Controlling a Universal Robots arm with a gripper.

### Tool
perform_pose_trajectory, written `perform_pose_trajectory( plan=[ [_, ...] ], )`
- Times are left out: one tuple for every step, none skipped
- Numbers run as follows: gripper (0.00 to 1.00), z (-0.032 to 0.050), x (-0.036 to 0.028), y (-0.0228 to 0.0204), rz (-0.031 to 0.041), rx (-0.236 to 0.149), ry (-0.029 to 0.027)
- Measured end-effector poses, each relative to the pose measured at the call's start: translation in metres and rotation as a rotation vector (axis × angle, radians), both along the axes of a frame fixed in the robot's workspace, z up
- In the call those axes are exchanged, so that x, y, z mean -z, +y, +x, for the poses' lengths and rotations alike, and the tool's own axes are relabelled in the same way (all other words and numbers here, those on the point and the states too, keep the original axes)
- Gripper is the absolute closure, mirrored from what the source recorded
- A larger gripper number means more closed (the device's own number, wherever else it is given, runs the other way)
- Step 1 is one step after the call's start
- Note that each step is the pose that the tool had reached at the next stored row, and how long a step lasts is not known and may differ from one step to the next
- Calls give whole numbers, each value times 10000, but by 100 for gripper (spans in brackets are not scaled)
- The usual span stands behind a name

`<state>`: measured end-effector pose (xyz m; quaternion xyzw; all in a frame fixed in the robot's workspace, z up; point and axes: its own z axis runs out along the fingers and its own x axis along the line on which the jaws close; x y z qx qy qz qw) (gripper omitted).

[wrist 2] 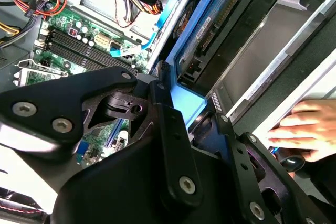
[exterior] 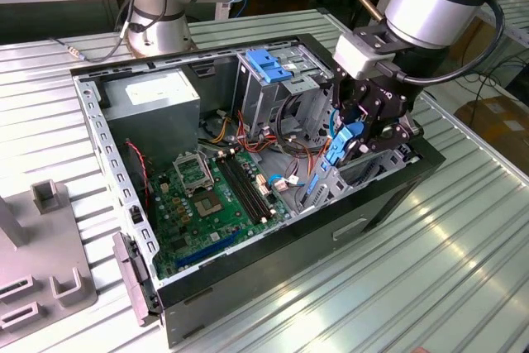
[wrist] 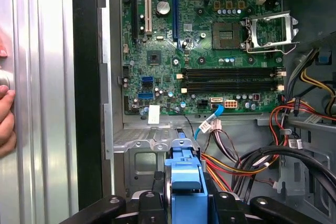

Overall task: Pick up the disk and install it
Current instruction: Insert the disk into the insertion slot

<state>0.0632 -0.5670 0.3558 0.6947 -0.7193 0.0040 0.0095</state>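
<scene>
Blue-railed disk is sitting on edge in my gripper, clamped shut on it; I am holding it over the case bay at the exterior view's right so it can slide in.

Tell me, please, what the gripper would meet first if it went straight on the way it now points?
The gripper, holding the disk, would probably first press the disk against the grey metal plate just ahead of it; depth is unclear, and the cables lie close beside that line.
</scene>
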Motion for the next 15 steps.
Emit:
perform_pose_trajectory(
  plan=[
    [63, 0, 0, 0, -1, 0, 0],
    [63, 0, 2, 0, -1, 0, -3],
    [63, 1, 7, 1, -1, -1, -9],
    [63, 1, 12, 0, 1, -1, -19],
    [63, 0, 20, 0, -2, 0, -36],
    [63, 0, 29, 0, -2, 0, -53],
    [63, 0, 38, 0, -2, 1, -74],
    [63, 0, 38, -1, -4, 0, -81],
    [63, 0, 40, 0, -1, 0, -87],
    [63, 1, 41, -1, -3, 1, -92],
    [62, 1, 42, -1, 0, -1, -92],
    [56, 1, 42, -1, 1, -1, -89],
    [56, 1, 41, 0, 0, -1, -89],
    [56, 0, 41, 0, 0, 0, -88],
    [56, 0, 41, 0, 0, 0, -88]
  ],
)
